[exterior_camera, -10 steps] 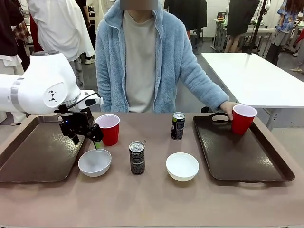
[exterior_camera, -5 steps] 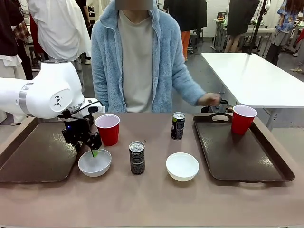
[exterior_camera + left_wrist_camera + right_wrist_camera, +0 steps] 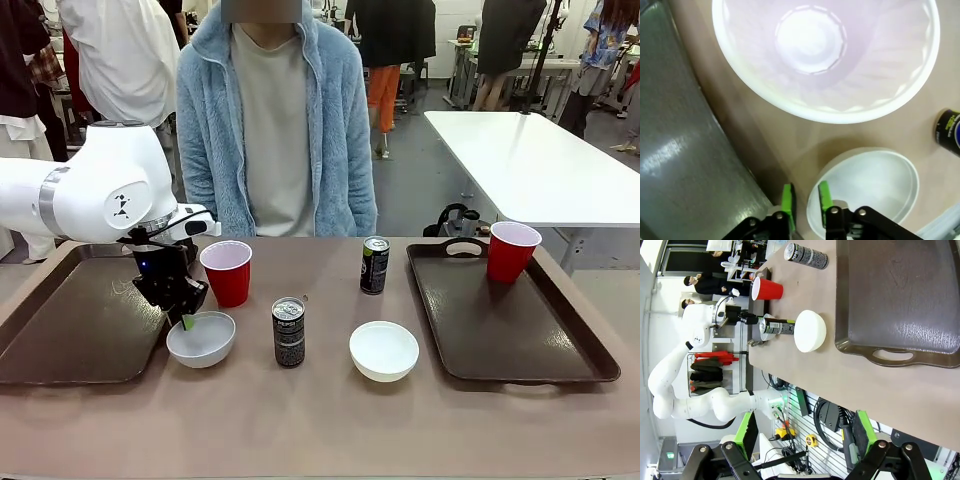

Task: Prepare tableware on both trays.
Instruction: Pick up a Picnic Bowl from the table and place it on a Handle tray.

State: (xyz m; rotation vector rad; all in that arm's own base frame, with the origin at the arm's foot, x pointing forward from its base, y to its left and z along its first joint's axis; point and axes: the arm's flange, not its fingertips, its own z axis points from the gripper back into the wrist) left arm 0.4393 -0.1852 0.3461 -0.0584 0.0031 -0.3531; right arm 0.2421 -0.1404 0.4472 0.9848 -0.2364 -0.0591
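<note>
the left gripper (image 3: 186, 318) sits at the left rim of the first bowl (image 3: 205, 343), which rests on the worktop (image 3: 330, 420) just beside the right edge of the left tray (image 3: 60, 330). in the left wrist view its fingers (image 3: 787, 200) are narrow and pinch that rim, one green pad outside the bowl and one inside. the first red cup (image 3: 228, 272) stands upright just behind this bowl. near the middle of the worktop stand the near can (image 3: 288, 332) and, farther back, the far can (image 3: 375, 264). the second bowl (image 3: 384, 350) lies near the right tray (image 3: 520, 345). the second red cup (image 3: 512, 250) stands upright by that tray's far edge. the right gripper (image 3: 805, 427) hangs off the worktop's near edge by the right tray, fingers wide, holding nothing. a person (image 3: 275, 120) stands at the far edge.
</note>
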